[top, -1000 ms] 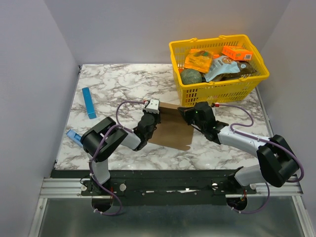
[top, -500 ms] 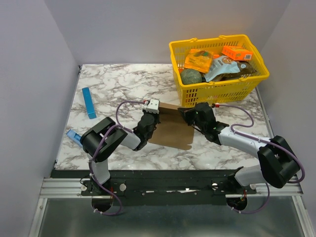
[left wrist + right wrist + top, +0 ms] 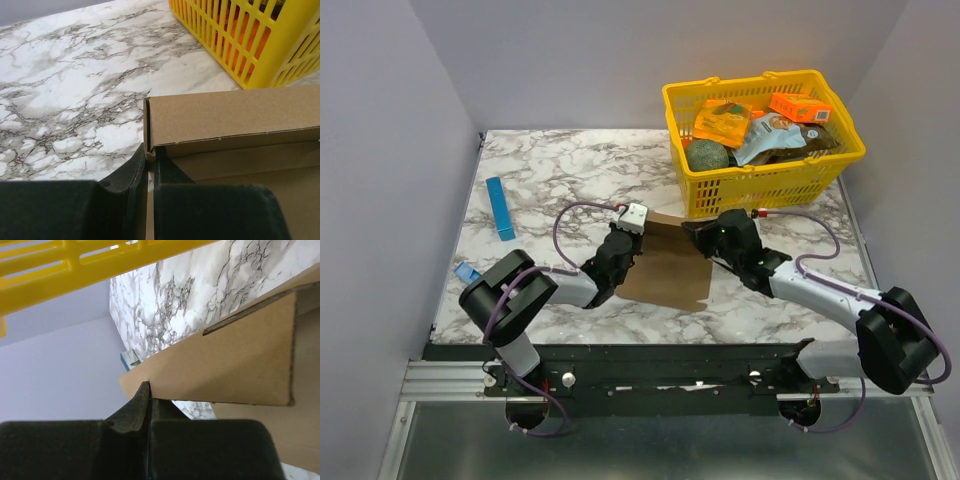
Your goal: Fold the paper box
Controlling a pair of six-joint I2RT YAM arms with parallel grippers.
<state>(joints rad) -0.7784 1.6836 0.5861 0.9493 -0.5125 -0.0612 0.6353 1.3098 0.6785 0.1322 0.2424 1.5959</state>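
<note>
One flap [image 3: 225,112] only stands raised; box [image 3: 665,270] lies otherwise flat on table [image 3: 550,170], just beside basket [image 3: 760,190]. Its left corner is pinched by the left fingers [image 3: 132,172], nearly shut; right fingers [image 3: 135,407] closed tight on its right edge. Judged early: walls, ends and tabs remain to fold

Robot lab test cell: plain grey walls [image 3: 380,150] box in a marble-look tabletop [image 3: 570,165], two arms [image 3: 820,290] bolted to an aluminium rail [image 3: 450,375] behind the jaws, yellow basket [image 3: 760,185] of props just beyond them.

Bright, even overhead light — soft faint shadows, wrist-view foregrounds dark and blurred
</note>
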